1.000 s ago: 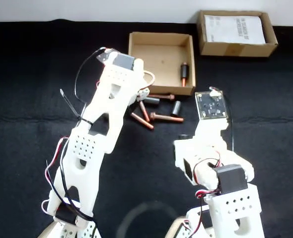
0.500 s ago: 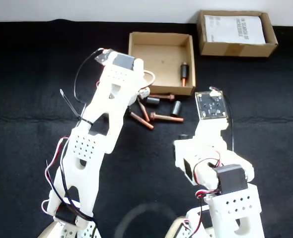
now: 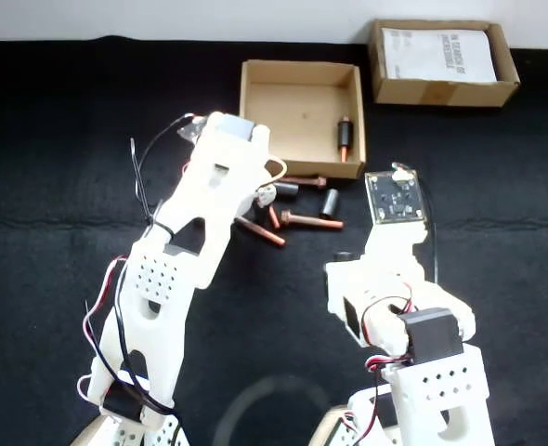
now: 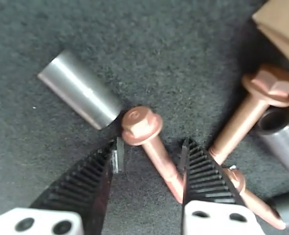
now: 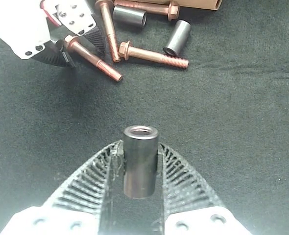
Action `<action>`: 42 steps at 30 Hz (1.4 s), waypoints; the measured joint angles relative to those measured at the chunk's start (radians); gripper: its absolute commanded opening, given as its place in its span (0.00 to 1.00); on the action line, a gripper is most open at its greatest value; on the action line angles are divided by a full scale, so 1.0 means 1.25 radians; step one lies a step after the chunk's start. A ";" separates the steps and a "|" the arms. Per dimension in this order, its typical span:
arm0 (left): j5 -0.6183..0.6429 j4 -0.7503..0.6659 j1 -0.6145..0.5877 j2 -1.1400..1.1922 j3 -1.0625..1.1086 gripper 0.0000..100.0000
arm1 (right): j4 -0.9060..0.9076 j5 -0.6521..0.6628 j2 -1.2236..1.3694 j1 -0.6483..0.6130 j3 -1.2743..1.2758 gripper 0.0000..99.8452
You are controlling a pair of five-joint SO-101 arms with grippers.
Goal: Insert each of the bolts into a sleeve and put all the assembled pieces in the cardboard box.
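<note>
A copper bolt [image 4: 141, 127] is straddled by the spread left gripper [image 4: 149, 146]. Black cloth [image 4: 149, 44] is visible between the shaft and one finger, while the shaft's tip lies close against the other. A grey sleeve [image 4: 81, 95] is seen just beside the bolt's head, toward the upper left of the left wrist view. At the right, a second bolt [image 4: 250, 115] and a second sleeve [image 4: 281, 139] are crowded near the finger. A corner of the cardboard box [image 4: 281, 19] is cut off at the upper right.

In the high view, one assembled piece [image 3: 345, 139] lies inside the box against its right wall. The loose parts are bunched just below its front wall, and open cloth is left at the frame's left and lower centre. There the left fingers are hidden under the arm.

The right gripper [image 5: 139, 147] is pinched on an upright sleeve [image 5: 140, 159], over open cloth, apart from the pile. A second box [image 3: 441, 88] sits at the upper right.
</note>
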 measured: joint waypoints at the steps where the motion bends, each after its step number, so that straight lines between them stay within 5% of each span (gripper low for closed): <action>1: 0.000 -0.005 0.000 0.000 0.000 0.09 | 0.000 0.000 0.000 0.000 0.000 0.01; 3: 0.000 -0.011 0.001 0.000 0.000 0.01 | 0.000 0.000 0.000 0.000 0.000 0.01; 16: -0.045 -0.020 0.001 0.005 -0.006 0.01 | -0.037 0.000 0.000 0.000 0.022 0.01; 31: -0.366 0.014 -0.001 -0.012 -0.247 0.01 | -0.514 0.000 0.000 0.023 0.345 0.01; 42: -0.439 0.018 -0.001 -0.137 -0.247 0.01 | -0.837 0.000 0.000 0.022 0.486 0.01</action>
